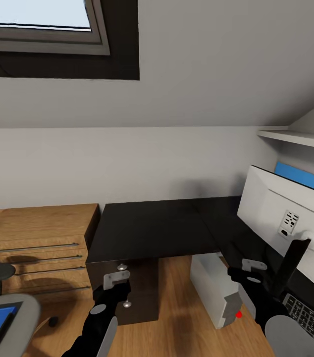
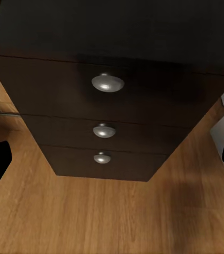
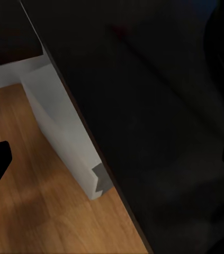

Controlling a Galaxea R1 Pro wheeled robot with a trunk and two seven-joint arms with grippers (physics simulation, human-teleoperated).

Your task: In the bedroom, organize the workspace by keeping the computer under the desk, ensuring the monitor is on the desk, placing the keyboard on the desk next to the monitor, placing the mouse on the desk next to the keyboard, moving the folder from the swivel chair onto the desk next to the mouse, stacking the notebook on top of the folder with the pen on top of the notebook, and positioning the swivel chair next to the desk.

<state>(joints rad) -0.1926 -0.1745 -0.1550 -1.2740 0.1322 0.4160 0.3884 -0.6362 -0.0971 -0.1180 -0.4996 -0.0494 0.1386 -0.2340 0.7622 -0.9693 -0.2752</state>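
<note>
Two grippers are hovering before us, left gripper (image 1: 119,286) and right gripper (image 1: 243,272), jaw states we cannot tell. Beyond, the computer (image 1: 215,291) is standing under the desk (image 1: 152,228), keyboard (image 1: 309,313) and monitor (image 1: 286,223) resting on it.

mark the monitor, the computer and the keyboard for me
monitor (image 1: 281,210): head view, white back panel.
computer (image 1: 214,287): head view, white case side, under the desk.
keyboard (image 1: 308,315): head view, key rows near the right edge.
</note>
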